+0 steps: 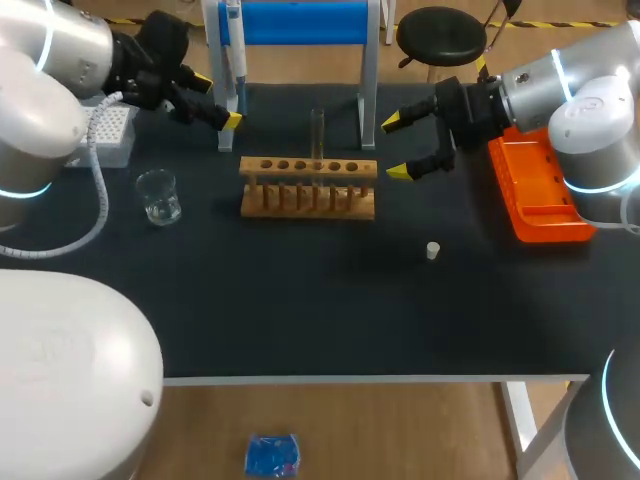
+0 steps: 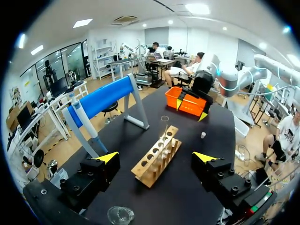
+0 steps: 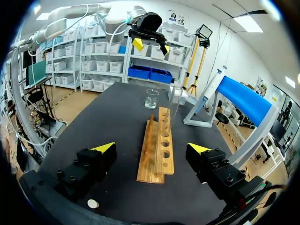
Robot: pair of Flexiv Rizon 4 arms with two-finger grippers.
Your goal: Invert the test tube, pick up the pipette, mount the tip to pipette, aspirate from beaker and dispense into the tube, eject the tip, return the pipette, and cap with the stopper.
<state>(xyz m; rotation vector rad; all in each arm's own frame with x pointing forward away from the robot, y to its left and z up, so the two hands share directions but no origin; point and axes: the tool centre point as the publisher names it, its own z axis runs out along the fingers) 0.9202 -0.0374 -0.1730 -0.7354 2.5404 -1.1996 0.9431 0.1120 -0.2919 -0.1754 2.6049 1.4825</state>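
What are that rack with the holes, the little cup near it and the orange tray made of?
The rack looks like bare wood: pale tan, matte. The little cup seems clear glass, possibly clear plastic: see-through with bright glints. The orange tray looks like moulded plastic: even colour, slight sheen.

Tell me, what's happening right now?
Left hand, right hand open, empty. Test tube upright in rack, pipette on stand. Nothing blocking them.
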